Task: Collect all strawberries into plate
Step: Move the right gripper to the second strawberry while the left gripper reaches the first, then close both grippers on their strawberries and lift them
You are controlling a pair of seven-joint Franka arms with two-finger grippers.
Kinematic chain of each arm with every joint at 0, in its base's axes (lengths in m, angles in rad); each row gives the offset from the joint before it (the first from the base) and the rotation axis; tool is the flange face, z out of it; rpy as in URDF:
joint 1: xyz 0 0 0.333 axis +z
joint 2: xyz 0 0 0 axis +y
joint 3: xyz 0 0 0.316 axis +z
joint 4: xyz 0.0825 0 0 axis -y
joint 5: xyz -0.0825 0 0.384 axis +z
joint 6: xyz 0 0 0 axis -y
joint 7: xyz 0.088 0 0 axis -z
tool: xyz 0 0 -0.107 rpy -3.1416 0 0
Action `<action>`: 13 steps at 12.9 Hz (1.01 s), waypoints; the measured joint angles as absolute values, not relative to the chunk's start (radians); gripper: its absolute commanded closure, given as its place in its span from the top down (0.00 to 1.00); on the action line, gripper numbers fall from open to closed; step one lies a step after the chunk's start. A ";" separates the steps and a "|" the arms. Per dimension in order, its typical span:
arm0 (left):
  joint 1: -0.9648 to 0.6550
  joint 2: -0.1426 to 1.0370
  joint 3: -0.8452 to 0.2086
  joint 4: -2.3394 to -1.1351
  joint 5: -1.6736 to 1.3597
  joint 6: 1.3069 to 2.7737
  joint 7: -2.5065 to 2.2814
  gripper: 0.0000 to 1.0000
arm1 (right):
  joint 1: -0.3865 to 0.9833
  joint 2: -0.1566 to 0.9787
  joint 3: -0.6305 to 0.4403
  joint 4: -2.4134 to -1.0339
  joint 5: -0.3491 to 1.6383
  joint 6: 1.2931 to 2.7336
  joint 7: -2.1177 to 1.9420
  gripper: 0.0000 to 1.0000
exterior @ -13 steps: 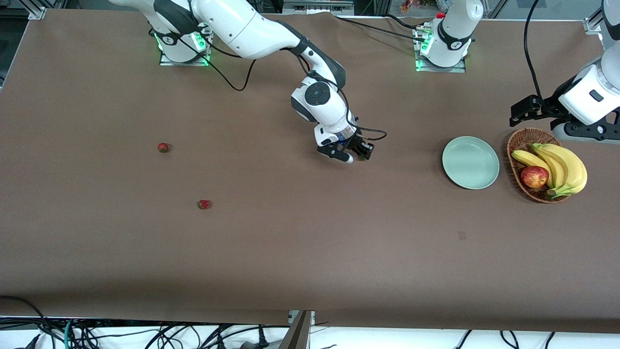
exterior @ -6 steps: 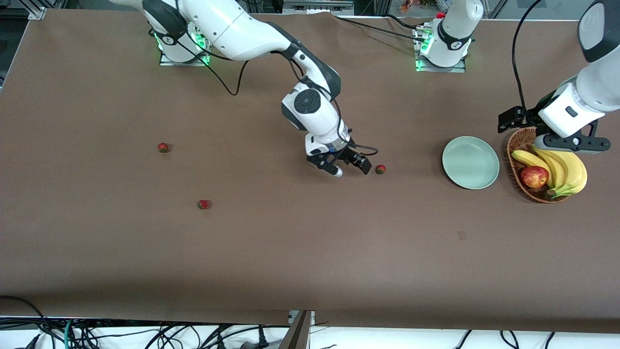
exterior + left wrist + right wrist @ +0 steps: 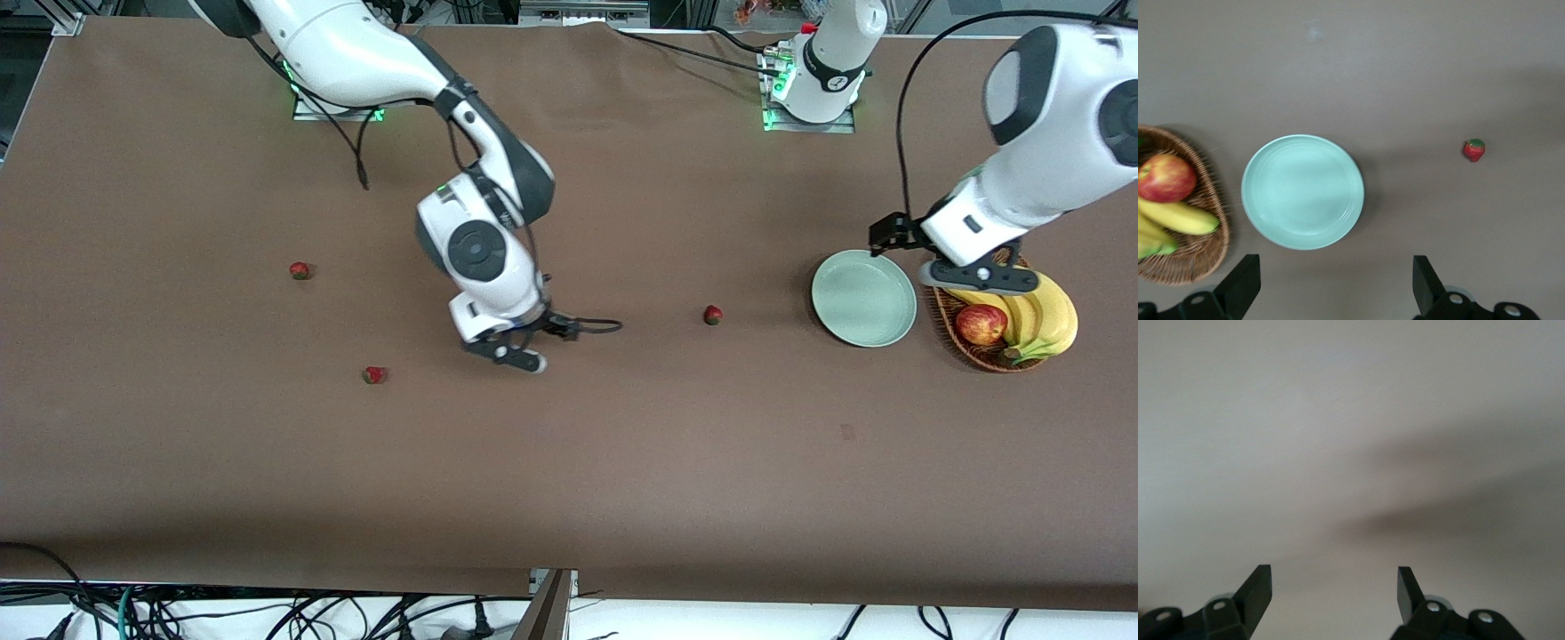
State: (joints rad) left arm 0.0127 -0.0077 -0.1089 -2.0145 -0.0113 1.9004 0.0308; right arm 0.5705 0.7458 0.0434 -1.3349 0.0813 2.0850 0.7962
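Note:
Three strawberries lie on the brown table. One (image 3: pixel 712 315) lies between my right gripper and the plate and also shows in the left wrist view (image 3: pixel 1473 150). Two more (image 3: pixel 374 375) (image 3: pixel 300 270) lie toward the right arm's end. The mint-green plate (image 3: pixel 863 298) is empty; it also shows in the left wrist view (image 3: pixel 1302 192). My left gripper (image 3: pixel 893 236) (image 3: pixel 1335 261) hangs open and empty over the plate's edge. My right gripper (image 3: pixel 524 351) (image 3: pixel 1333 570) is open and empty, low over bare table between the strawberries.
A wicker basket (image 3: pixel 978 357) (image 3: pixel 1185 260) with bananas (image 3: pixel 1049 311) and a red-yellow apple (image 3: pixel 981 324) stands beside the plate at the left arm's end. Both arm bases stand along the table edge farthest from the front camera.
My right gripper left a strawberry on the table and swung away toward the right arm's end. That strawberry rolled slightly toward the plate. My left arm moved from the basket toward the plate.

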 measured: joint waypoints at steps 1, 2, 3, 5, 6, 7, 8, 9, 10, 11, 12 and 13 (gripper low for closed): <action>0.013 -0.007 -0.138 -2.050 -0.011 1.953 -0.001 1.00 | 0.569 0.716 -0.007 -1.379 0.082 2.065 0.690 0.84; 0.013 -0.005 -0.175 -2.086 -0.011 2.012 -0.047 1.00 | 0.569 0.688 -0.059 -1.433 0.082 2.061 0.586 0.84; 0.012 0.003 -0.220 -2.117 -0.011 2.070 -0.106 1.00 | 0.568 0.665 -0.111 -1.487 0.082 2.063 0.483 0.84; 0.009 0.049 -0.320 -2.154 -0.011 2.185 -0.240 1.00 | 0.565 0.641 -0.202 -1.584 0.082 2.100 0.309 0.84; 0.005 0.087 -0.360 -2.161 -0.008 2.249 -0.299 1.00 | 0.564 0.637 -0.234 -1.630 0.082 2.145 0.251 0.84; -0.002 0.132 -0.384 -2.165 0.011 2.314 -0.351 1.00 | 0.563 0.636 -0.257 -1.676 0.082 2.199 0.203 0.84; -0.014 0.182 -0.393 -2.167 0.056 2.376 -0.414 1.00 | 0.563 0.636 -0.271 -1.718 0.082 2.253 0.172 0.84; -0.031 0.231 -0.395 -2.168 0.121 2.431 -0.491 1.00 | 0.561 0.636 -0.279 -1.752 0.082 2.294 0.156 0.83; -0.047 0.280 -0.395 -2.168 0.202 2.481 -0.580 1.00 | 0.555 0.636 -0.283 -1.777 0.082 2.326 0.143 0.82; -0.057 0.329 -0.395 -2.168 0.285 2.529 -0.671 1.00 | 0.549 0.636 -0.284 -1.795 0.082 2.350 0.131 0.79; -0.063 0.378 -0.395 -2.168 0.369 2.577 -0.761 1.00 | 0.543 0.636 -0.284 -1.807 0.082 2.368 0.120 0.76; -0.066 0.419 -0.395 -2.166 0.446 2.611 -0.835 1.00 | 0.537 0.636 -0.284 -1.812 0.084 2.378 0.117 0.76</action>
State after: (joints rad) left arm -0.0660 0.4192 -0.3950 -2.1663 0.4464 2.6107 -0.8352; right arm 0.5368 0.6362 -0.2844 -1.8122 0.0839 2.3777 0.1166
